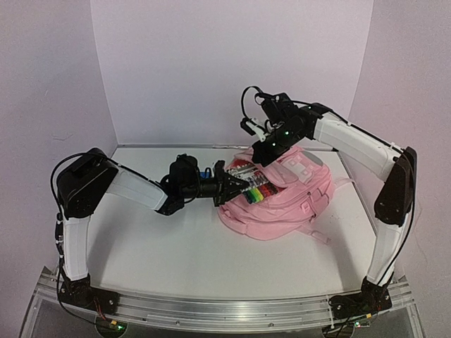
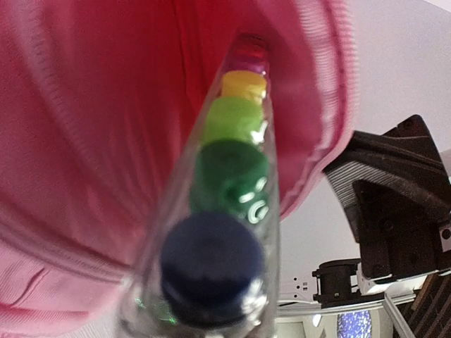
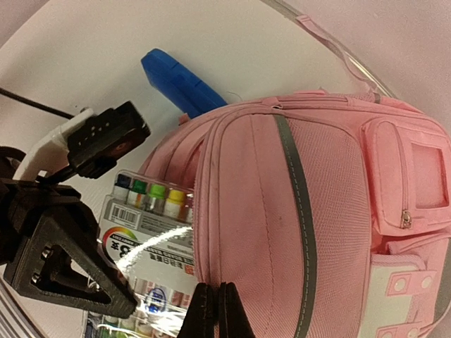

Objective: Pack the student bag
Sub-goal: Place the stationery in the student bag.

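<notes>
The student bag is a big pink backpack lying on the table right of centre, its opening facing left. A clear marker pack with coloured caps sticks partway into that opening. My left gripper is shut on the pack's outer end. The left wrist view shows the marker pack running into the pink bag; my own fingers are hidden there. My right gripper is shut, pinching the upper edge of the bag beside the marker pack and holding it up.
A blue object lies on the table just left of the bag, next to the left wrist. The bag's straps trail toward the front right. White walls close in the back and both sides.
</notes>
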You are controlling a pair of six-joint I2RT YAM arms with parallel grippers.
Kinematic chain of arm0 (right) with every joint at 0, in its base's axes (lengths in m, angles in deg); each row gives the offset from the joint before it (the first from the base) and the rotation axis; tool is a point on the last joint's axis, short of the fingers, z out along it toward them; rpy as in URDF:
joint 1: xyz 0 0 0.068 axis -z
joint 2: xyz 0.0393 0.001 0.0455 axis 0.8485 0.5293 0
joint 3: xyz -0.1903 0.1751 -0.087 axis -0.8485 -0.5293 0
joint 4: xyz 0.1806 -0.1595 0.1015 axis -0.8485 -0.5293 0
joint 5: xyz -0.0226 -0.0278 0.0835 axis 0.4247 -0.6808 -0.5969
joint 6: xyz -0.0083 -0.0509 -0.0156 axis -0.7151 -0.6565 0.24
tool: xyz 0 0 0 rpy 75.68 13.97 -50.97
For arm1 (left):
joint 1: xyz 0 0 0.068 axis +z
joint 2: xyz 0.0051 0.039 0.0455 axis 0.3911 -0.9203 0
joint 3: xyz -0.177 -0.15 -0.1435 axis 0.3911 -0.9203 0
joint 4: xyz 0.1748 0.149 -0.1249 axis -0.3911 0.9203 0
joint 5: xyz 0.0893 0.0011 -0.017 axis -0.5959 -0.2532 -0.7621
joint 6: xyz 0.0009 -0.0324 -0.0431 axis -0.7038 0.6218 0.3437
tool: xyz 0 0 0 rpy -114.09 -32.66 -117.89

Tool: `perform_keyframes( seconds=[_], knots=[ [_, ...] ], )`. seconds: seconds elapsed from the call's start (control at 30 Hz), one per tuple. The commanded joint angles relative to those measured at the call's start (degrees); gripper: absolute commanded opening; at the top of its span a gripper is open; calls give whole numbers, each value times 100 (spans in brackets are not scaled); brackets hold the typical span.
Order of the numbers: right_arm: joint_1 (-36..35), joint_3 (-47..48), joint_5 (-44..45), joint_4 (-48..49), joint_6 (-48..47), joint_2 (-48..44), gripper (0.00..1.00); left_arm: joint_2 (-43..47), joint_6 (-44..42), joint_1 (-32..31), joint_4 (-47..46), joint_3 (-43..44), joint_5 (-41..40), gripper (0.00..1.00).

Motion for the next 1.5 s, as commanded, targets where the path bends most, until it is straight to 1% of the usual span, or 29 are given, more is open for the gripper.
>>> perform_keyframes(
  seconds=[0.0,0.1,0.23,0.27,0.33,0.37,0.47,0.53,0.57,0.67,0.77,0.87,0.97,1.1,1.13,1.2,1.3,1.47],
  knots=[
    [-155,-212,-1047,585,-132,-549,0,244,-325,93,248,263,-57,0],
    [-165,-355,-1378,576,-124,-649,0,207,-339,179,460,396,-434,0],
    [-168,-344,-1674,592,93,-626,0,-290,-640,169,1585,1470,-715,2],
    [-168,-303,-1703,592,148,-595,0,-445,-647,155,1665,1666,-819,2],
    [-168,-207,-1737,593,234,-535,0,-676,-548,135,1499,1849,-1080,3],
    [-159,-166,-1754,593,287,-498,0,-789,-490,124,1407,1919,-1178,6],
    [-122,-34,-1761,585,411,-406,0,-947,-442,76,1346,2086,-1253,21],
    [-65,43,-1738,587,460,-332,0,-813,-553,17,1478,2001,-1366,33],
    [-22,88,-1731,589,494,-296,0,-672,-650,-7,1641,1929,-1456,40],
    [114,229,-1760,589,591,-178,0,-184,-988,-72,2376,1719,-1785,55],
    [233,334,-1820,593,666,-92,0,294,-1278,-122,3347,1574,-2173,60],
    [275,349,-1864,589,673,-68,0,572,-1510,-177,4251,1578,-2426,65],
    [289,295,-1898,584,646,-94,0,724,-1706,-237,5089,1711,-2601,65],
    [290,223,-1965,584,613,-132,0,811,-1982,-281,5880,1943,-2683,64],
    [290,222,-1977,583,610,-139,0,800,-2017,-284,5919,1958,-2624,62],
    [290,220,-2006,580,604,-152,0,766,-2024,-289,5885,1936,-2456,54],
    [290,211,-2129,577,610,-163,0,647,-2089,-283,5611,1942,-2281,44],
    [290,14,-2315,576,638,-242,0,-89,-2495,-296,5468,2884,-1855,26]
  ],
)
